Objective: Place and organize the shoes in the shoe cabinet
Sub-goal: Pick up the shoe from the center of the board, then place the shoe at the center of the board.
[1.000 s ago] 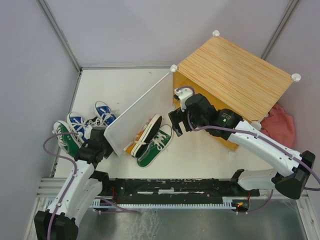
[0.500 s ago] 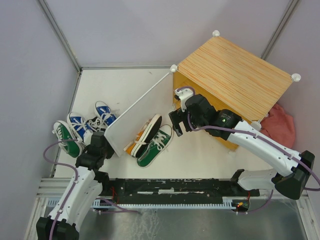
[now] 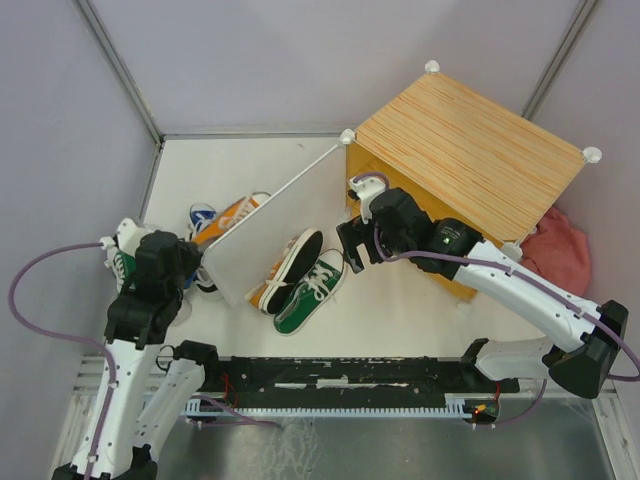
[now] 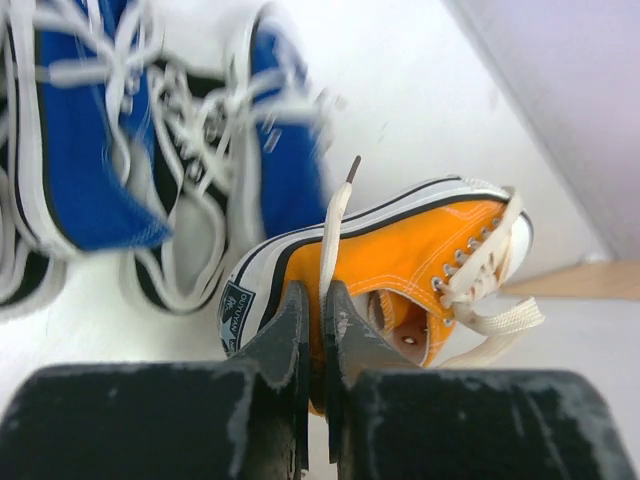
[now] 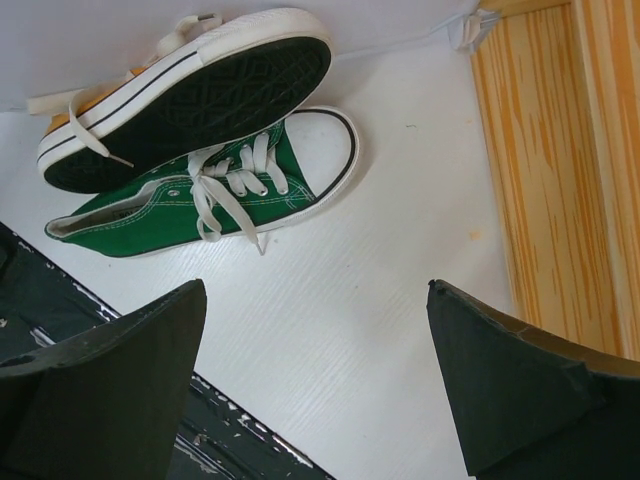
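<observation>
My left gripper (image 4: 315, 300) is shut on the heel wall of an orange shoe (image 4: 420, 260), held above the pile left of the door; from above this orange shoe (image 3: 236, 213) shows beside the gripper (image 3: 196, 246). Below it lie blue shoes (image 4: 80, 150) and a black shoe (image 4: 185, 205). A second orange shoe (image 3: 290, 266) rests on its side next to a green shoe (image 3: 312, 292) in front of the shoe cabinet (image 3: 470, 160). My right gripper (image 5: 315, 290) hangs open above the floor near the green shoe (image 5: 200, 205), holding nothing.
The cabinet's pale door panel (image 3: 268, 232) stands swung open between the two shoe groups. Another green shoe (image 3: 120, 266) peeks out behind my left arm. A pink cloth (image 3: 560, 250) lies right of the cabinet. Grey walls close in on the left and back.
My left gripper closed on the orange shoe and lifted it out of the pile, the arm swinging left and up. The right arm stayed put.
</observation>
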